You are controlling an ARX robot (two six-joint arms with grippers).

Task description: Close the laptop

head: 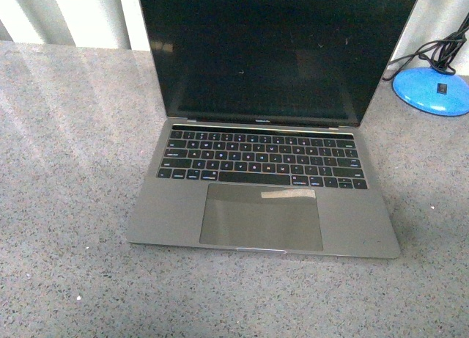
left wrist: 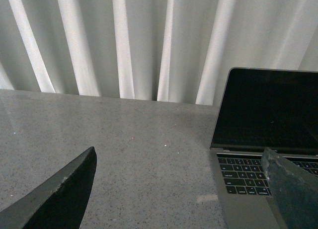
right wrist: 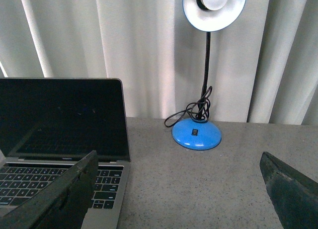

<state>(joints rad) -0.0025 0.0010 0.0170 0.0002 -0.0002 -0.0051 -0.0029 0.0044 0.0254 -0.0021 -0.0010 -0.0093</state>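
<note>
Grey metal and black glass: the laptop (head: pixel 264 206) lies in the middle of the speckled surface (head: pixel 66 177), directly in front of me, and it is fully open. Its screen (head: pixel 271 52) stands up, leaned a little back and dark. The keyboard (head: pixel 260 158) and the trackpad (head: pixel 260 217) are uncovered. So nothing of the task is done yet. The lid must come all the way down onto the keyboard, and this whole movement is left to do.

My left hand (left wrist: pixel 179 154) is released, its two fingers spread wide with nothing between them. It hangs over bare surface on the left side of the laptop, apart from it. My right hand (right wrist: pixel 179 157) is released in the same way, also empty. It is on the right side of the laptop, and beyond it I see the blue lamp (right wrist: pixel 196 132) with its black cable (right wrist: pixel 191 112) looped at the stem, in front of the white curtain (right wrist: pixel 134 50). In the front view neither hand shows.

I judge the next step is to bring one hand behind the upper edge of the screen and press it forward and down — gently, because the lamp stands near the right side of the lid.
</note>
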